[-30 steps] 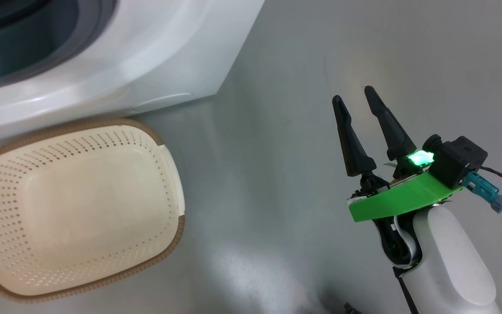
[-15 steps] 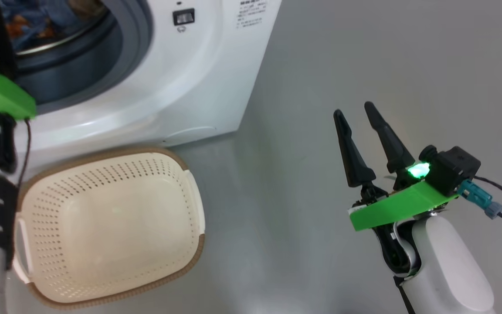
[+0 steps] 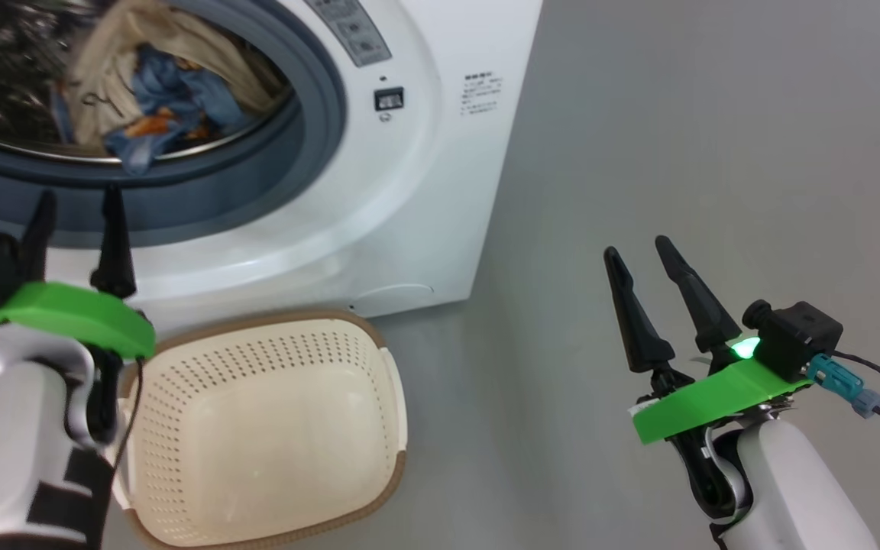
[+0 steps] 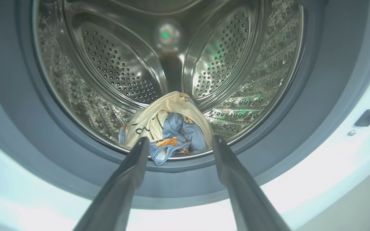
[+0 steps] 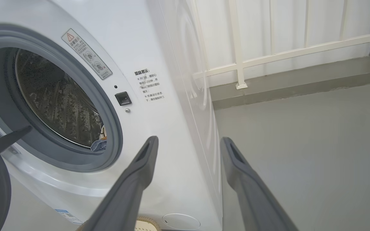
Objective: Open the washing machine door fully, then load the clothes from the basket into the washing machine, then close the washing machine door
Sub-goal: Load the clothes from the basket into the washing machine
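Washing machine [image 3: 425, 176], white front-loader, far left, mouth uncovered; clothes [image 3: 157, 107], blue-and-cream bundle, inside at the near lip of the drum [image 4: 117, 64]; basket [image 3: 180, 382], cream, on the floor [image 3: 677, 114] before the machine; left claw [image 3: 79, 195], spread wide, holding nothing, before the gasket [image 3: 318, 153]; right claw [image 3: 636, 247], likewise spread and unladen, above floor, right

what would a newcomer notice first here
The steel drum of the washing machine, upper left in the head view, with blue and cream clothes piled at its front. Below it an empty cream basket sits on the grey floor, between the open left claw and open right claw.
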